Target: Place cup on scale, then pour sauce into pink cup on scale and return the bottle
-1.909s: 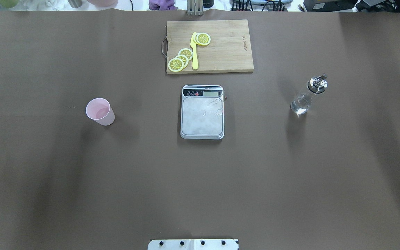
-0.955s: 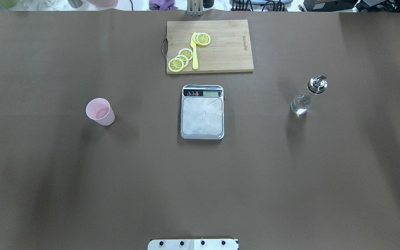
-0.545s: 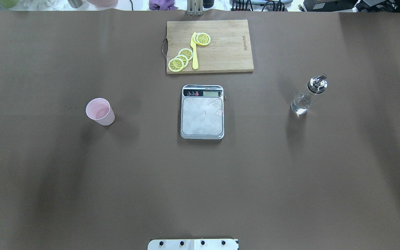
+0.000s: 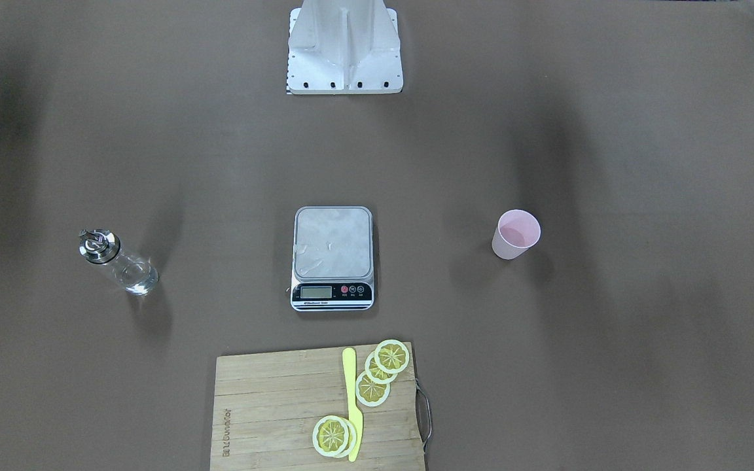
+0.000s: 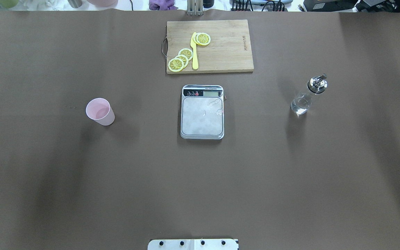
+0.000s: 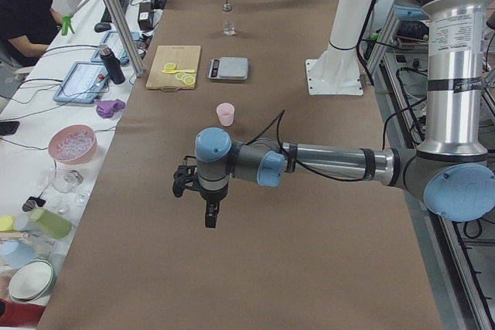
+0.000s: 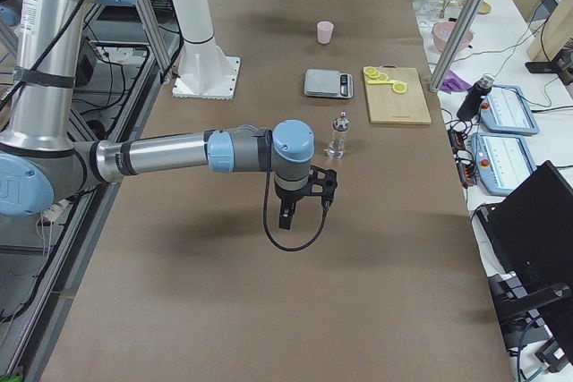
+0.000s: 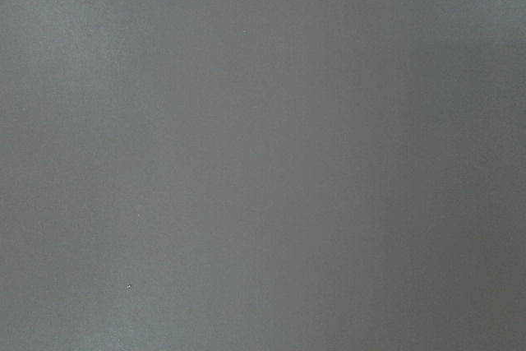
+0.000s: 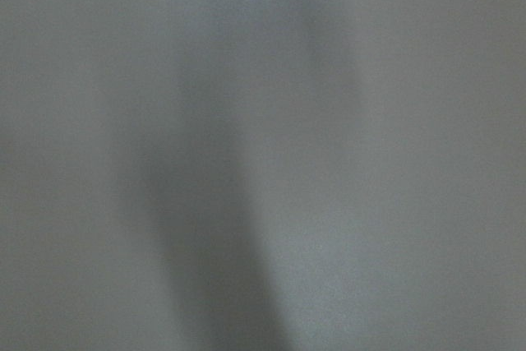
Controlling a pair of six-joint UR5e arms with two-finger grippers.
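Overhead, the pale pink plastic cup (image 5: 99, 111) stands toward the desk's (image 5: 200, 191) left edge. Only the side views catch the left end effector (image 6: 209, 210) and right end effector (image 7: 306, 203); I cannot tell their spread.

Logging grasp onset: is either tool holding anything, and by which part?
Nothing is held. The cup and bottle stand alone on the table, away from the left tool and right tool.

A wooden cutting board (image 5: 227, 52) with a metal handle lies on the brown table cover (image 5: 82, 173), near its far edge. On the board, a yellow plastic knife (image 5: 194, 57) lies between three overlapping lemon slices (image 5: 176, 64) and two stacked slices (image 5: 203, 39).
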